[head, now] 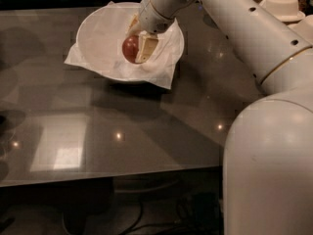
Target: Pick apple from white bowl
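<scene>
Here, the two-finger gripper (137,45) sits inside the wide, paper-lined white bowl (94,39) on the glossy grey table (146,126), its fingers pinching the small round reddish apple (128,49).

My arm (234,28) is glossy white, a thick tapering tube dotted with small dark screw holes. It has a thin gold ring near the fat rounded shoulder shell (269,170) at four o'clock. Another gold line circles the wrist (156,9). The cream gripper (139,47) sits at eleven o'clock, inside the white bowl (83,31).
</scene>
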`<state>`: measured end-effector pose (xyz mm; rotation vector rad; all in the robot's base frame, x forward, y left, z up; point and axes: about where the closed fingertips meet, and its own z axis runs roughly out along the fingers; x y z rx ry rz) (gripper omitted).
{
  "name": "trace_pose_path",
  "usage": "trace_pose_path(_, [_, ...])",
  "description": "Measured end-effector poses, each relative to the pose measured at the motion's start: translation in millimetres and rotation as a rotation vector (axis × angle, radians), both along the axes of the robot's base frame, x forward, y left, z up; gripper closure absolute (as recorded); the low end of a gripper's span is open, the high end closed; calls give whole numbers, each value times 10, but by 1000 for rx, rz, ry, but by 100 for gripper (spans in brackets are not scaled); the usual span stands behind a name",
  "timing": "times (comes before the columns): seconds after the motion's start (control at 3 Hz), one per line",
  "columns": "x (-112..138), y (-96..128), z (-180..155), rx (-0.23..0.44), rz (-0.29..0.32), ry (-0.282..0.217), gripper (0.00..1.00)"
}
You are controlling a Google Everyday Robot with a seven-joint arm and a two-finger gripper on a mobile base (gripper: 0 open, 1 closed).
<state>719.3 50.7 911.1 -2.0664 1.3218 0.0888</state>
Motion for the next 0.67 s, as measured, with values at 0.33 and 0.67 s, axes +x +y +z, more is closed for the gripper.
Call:
trace_pose_path(0.33, [-120, -157, 225, 84, -4, 39, 100])
trace_pose_path(0.67, [-292, -316, 560, 220, 9, 71, 100])
